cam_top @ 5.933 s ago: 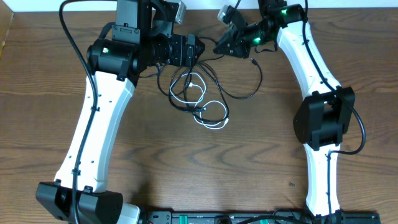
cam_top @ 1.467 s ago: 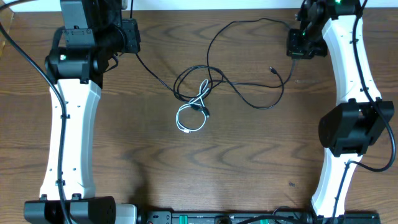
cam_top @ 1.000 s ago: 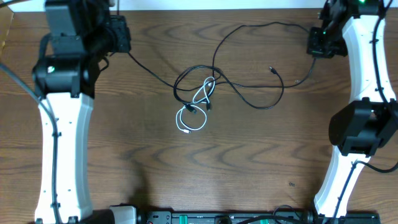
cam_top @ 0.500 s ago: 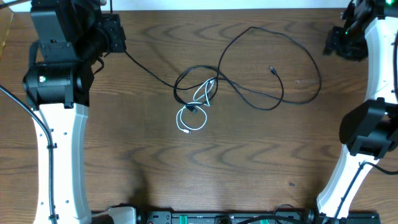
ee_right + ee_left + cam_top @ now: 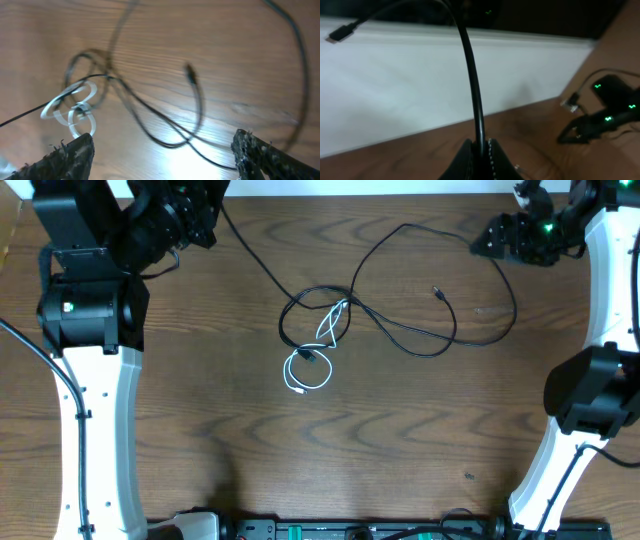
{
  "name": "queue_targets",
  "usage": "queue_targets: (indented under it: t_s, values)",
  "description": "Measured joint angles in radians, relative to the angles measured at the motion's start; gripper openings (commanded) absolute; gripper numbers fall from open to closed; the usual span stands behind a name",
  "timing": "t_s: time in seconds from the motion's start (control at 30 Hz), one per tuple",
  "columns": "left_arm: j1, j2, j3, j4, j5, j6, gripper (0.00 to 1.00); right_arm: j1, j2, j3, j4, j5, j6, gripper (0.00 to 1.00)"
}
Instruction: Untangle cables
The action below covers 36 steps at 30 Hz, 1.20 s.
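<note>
The black cable (image 5: 283, 328) is pinched between the closed fingers of the left gripper (image 5: 481, 149) near the far left edge of the table (image 5: 200, 430) — a short end with a small plug (image 5: 341, 33) is seen beyond the fingers. It is laid in loops at the centre, where the white cable (image 5: 308, 372) is coiled and threaded among them. The right gripper (image 5: 164, 145) is held spread wide at the far right — nothing is gripped.

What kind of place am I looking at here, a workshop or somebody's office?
Probably a robotics lab bench. A white left arm and right arm flank a wooden table, a black cable and white cable lie tangled on it, and a plain white wall runs behind.
</note>
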Motion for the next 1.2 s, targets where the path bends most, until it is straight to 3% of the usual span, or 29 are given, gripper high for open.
queue_targets:
  t_s: [0.27, 0.5, 0.8, 1.2]
  values:
    - [0.0, 0.0, 0.0, 0.22, 0.117, -0.12, 0.08, 0.092, -0.055, 0.0, -0.008, -0.068, -0.03, 0.88]
    - [0.0, -0.001, -0.001, 0.352, 0.145, -0.227, 0.07, 0.192, -0.055, 0.0, 0.004, -0.062, 0.004, 0.89]
    - [0.0, -0.002, -0.002, 0.632, 0.149, -0.395, 0.07, 0.34, -0.035, 0.0, 0.058, -0.055, 0.065, 0.89]
    - [0.002, -0.002, -0.002, 0.671, 0.023, -0.465, 0.07, 0.436, 0.059, 0.0, 0.114, -0.047, 0.123, 0.85]
